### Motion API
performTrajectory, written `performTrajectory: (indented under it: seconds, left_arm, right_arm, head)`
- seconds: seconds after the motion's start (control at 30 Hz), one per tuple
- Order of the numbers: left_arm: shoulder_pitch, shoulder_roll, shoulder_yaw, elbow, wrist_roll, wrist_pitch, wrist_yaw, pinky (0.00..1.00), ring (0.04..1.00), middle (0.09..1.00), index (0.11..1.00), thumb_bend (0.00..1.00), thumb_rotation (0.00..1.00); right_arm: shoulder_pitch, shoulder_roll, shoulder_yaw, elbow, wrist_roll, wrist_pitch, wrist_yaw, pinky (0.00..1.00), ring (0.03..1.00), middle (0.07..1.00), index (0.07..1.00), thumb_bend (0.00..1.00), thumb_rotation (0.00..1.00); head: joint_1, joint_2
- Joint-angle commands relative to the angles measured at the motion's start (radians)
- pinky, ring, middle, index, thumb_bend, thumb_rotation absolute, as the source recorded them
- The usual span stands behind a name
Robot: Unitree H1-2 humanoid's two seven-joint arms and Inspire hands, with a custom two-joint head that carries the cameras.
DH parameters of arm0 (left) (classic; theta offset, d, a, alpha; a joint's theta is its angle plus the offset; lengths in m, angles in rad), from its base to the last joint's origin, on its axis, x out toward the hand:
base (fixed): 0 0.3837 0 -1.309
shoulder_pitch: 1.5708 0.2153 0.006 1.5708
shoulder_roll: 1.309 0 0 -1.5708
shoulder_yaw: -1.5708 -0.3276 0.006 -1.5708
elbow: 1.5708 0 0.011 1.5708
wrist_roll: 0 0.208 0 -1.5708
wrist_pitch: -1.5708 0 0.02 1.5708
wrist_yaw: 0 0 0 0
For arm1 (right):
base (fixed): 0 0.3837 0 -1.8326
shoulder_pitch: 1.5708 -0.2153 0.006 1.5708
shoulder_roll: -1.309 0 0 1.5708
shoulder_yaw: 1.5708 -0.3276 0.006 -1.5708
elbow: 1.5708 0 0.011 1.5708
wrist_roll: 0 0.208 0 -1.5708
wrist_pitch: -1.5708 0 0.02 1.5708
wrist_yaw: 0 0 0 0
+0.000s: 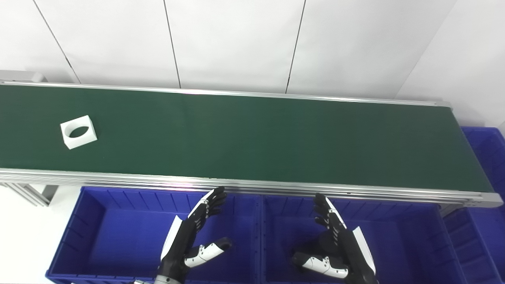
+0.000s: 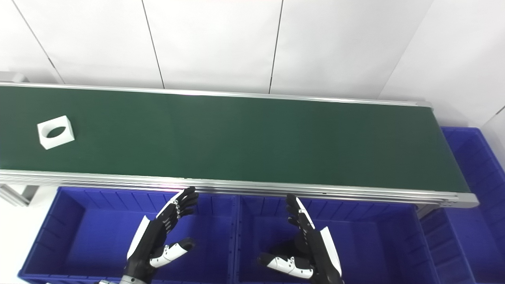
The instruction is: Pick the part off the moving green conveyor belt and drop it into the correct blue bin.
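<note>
White part [image 1: 78, 131] lies untouched on green belt [image 1: 252, 138], far left | left hand [image 1: 192, 240], right hand [image 1: 335, 246]: fingers spread, empty, over blue bins [image 1: 94, 205] | pick and drop both pending

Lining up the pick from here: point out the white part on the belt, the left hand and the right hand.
white part [image 1: 78, 132], left eye view, on its top face beside the round hole.
left hand [image 1: 189, 236], left eye view, on the palm, fingers spread.
right hand [image 2: 305, 244], right eye view, on the palm, fingers spread.
</note>
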Motion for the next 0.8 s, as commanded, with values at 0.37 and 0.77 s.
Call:
performTrajectory:
  seconds: [0.37,0.77]
  left_arm:
    - [-0.010,-0.009,-0.007,0.004,0.005,-0.032,0.001,0.83,0.868,0.885,0.893,0.82,0.68]
    - [-0.015,-0.027,-0.032,0.064,0.034,-0.048,0.035,0.83,0.870,0.890,0.892,0.86,0.64]
  right_arm:
    - [-0.011,-0.014,-0.003,-0.013,0.000,-0.036,0.015,0.88,0.936,0.947,0.931,0.96,0.44]
    - [-0.007,-0.038,-0.016,-0.003,-0.010,-0.078,0.009,0.92,0.950,0.946,0.931,0.89,0.41]
  head:
    - [0.086,-0.031]
    - [0.222,-0.105]
